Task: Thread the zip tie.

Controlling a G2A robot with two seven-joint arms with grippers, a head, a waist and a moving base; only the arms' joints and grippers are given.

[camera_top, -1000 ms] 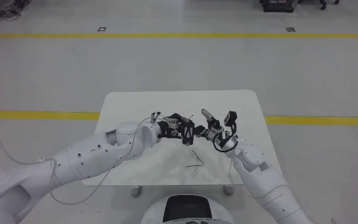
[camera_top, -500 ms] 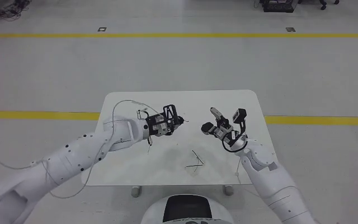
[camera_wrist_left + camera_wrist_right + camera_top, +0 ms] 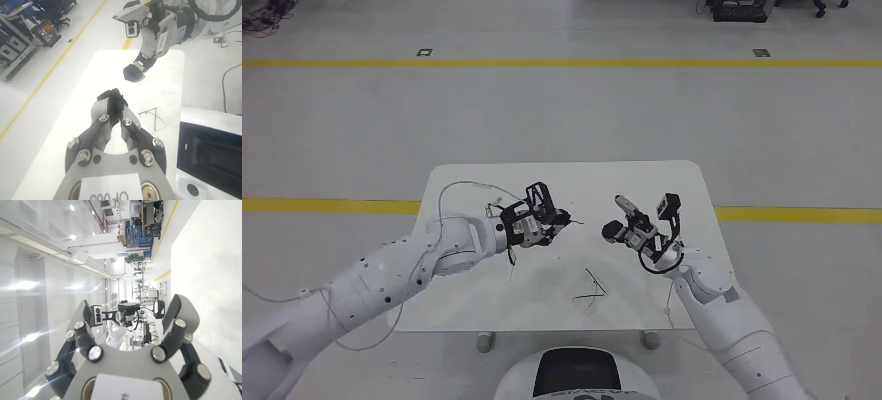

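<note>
**Left end effector pinched shut on a tie, right one open & facing it**

The left end effector (image 3: 560,217) hangs above the middle of the table (image 3: 462,190), jaws pressed tight together. In the top view a thin dark strand, prob the zip tie (image 3: 573,220), pokes out of its tip toward the other arm. It's too fine to say how much is held or whether a loop is formed; in the left wrist view the black pads hide it.

The right end effector (image 3: 616,218) is level w/ it, a gap apart and not touching. Its jaws are spread wide w/ nothing btwn them, and one pad is turned toward the left tip. Judgement: the tip-to-tip setup makes sense, w/ one side holding the tie steady in the air so the free side can come in & take the loose end or the head.

Loose zip ties (image 3: 592,285) lie crossed on the table nearer the robot, below the gap, untouched; prob spares.

Threading looks not yet finished. The next move needs fine alignment, since a strand this thin bends & slips easily
</note>
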